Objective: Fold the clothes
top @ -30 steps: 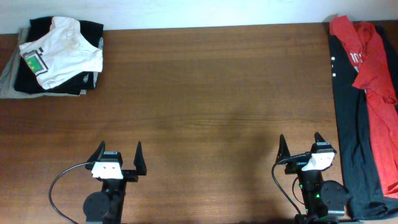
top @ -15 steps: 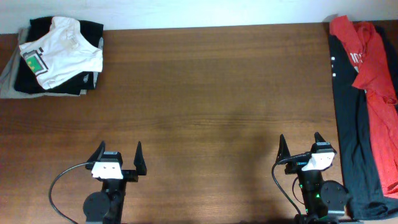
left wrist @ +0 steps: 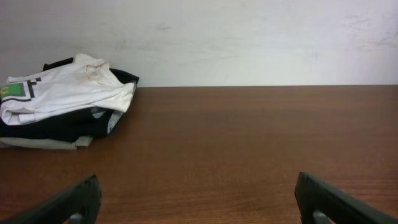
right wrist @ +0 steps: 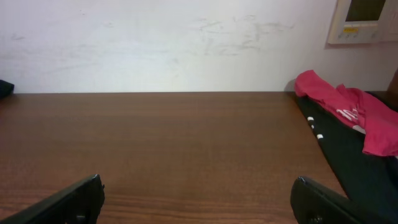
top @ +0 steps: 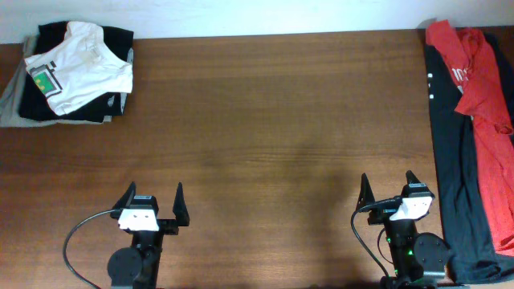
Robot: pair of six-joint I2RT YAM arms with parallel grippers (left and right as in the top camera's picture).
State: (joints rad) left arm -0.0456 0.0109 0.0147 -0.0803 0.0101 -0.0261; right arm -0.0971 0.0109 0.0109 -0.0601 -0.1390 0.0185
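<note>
The red T-shirt [top: 491, 152] lay crumpled along the right edge of the table [top: 265, 120], running from the far right corner towards the near side. It rested on top of a dark garment [top: 448, 177] that stretched along the same edge and showed a few small white dots near its far end. A bit of white print was visible on the shirt near its far end, too small to read.

The left gripper [top: 153, 197] sat at the near edge of the table, left of the middle. Its jaws were spread wide with nothing between them, and in the left wrist view its fingers [left wrist: 74, 200] framed only bare wood. The right gripper [top: 387, 186] sat at the near edge on the right, just beside the dark garment but not touching it. Its jaws were also wide apart and held nothing. Both grippers were well apart from the red shirt.

In the far left corner was a pile of folded clothes. A white tee [top: 76, 68] with a green patch lay on top of black clothes [top: 36, 108], with a grey piece [top: 8, 96] at the left side. A pale wall [left wrist: 249, 37] stood behind the table, with a small panel [right wrist: 367, 18] mounted on it at the far right.
</note>
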